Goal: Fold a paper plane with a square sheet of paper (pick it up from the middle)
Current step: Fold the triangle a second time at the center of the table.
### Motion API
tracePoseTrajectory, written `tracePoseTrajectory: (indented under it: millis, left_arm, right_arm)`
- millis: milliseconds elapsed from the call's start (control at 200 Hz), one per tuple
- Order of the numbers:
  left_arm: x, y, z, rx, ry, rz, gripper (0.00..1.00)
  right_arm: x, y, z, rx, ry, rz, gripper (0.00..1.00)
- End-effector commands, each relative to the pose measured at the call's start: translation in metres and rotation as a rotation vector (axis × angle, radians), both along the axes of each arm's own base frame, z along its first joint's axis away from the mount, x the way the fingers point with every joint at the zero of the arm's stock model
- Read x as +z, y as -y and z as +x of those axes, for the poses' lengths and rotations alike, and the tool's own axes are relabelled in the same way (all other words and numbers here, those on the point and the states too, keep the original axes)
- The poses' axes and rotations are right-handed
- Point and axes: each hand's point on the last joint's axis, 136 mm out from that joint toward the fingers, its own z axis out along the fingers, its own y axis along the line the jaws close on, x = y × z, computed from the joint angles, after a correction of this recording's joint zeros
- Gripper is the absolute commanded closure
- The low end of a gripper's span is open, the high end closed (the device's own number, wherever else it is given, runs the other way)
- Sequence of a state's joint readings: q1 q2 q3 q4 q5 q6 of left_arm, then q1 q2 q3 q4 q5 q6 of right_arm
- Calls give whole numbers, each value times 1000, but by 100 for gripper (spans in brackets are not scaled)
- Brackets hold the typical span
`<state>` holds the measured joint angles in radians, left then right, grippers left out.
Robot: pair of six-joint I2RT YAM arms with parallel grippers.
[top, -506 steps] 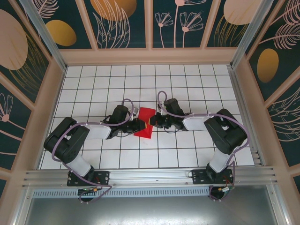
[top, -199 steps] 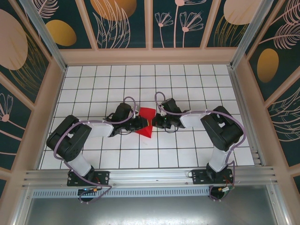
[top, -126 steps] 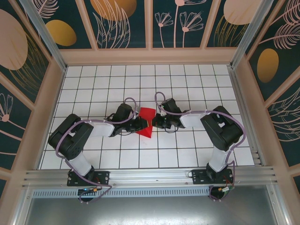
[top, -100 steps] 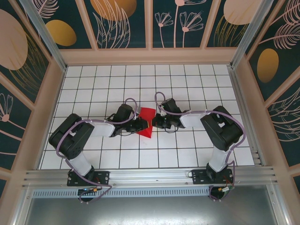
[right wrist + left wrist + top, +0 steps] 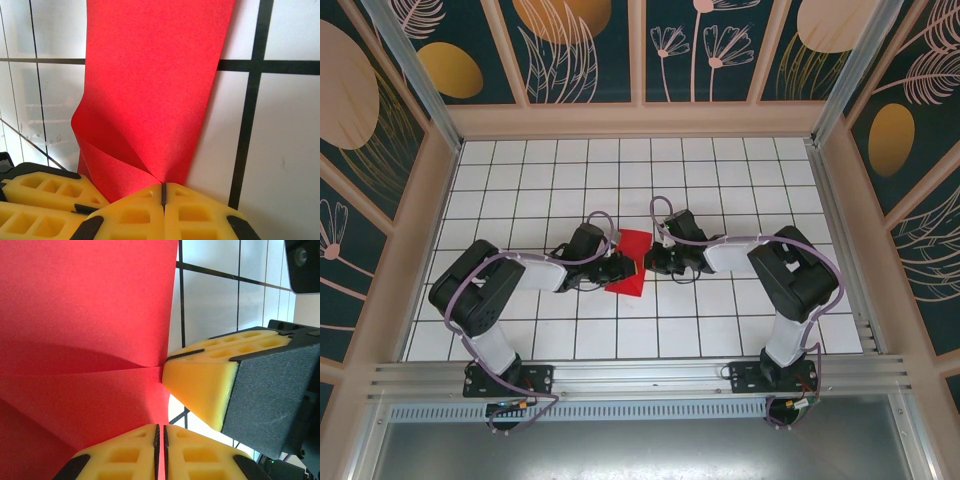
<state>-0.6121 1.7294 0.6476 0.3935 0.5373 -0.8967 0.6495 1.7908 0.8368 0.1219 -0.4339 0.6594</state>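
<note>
The red sheet of paper (image 5: 631,249) lies folded at the table's middle, a narrow strip with a diagonal crease. My left gripper (image 5: 622,268) meets it from the left and my right gripper (image 5: 647,263) from the right, almost touching each other. In the left wrist view the paper (image 5: 85,330) bulges upward, and my gripper (image 5: 160,452) is slightly open. In the right wrist view the strip (image 5: 155,85) runs away from my gripper (image 5: 163,197), which is shut where the crease ends. The other arm's yellow finger (image 5: 40,197) sits close beside it.
The white gridded table (image 5: 720,180) is walled in by wooden panels with dark floral print. An aluminium rail (image 5: 640,378) runs along the near edge by the arm bases. Open grid cells lie all around the two grippers.
Since 2.5 s ago the paper's outline has stayed about the same. The left arm has shifted to the right; both grippers stay at its middle.
</note>
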Motion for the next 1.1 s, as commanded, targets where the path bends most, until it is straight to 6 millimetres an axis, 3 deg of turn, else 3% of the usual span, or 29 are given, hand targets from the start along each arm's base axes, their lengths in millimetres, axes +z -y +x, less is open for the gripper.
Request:
tracePoseTrajectory:
  millis: [0, 1096]
  left_arm:
    - [-1, 3, 2, 5, 2, -1, 85]
    - [-11, -2, 0, 24, -21, 25, 85]
  right_arm:
    - [-1, -1, 4, 8, 13, -24, 98]
    - [-5, -4, 7, 23, 8, -32, 98]
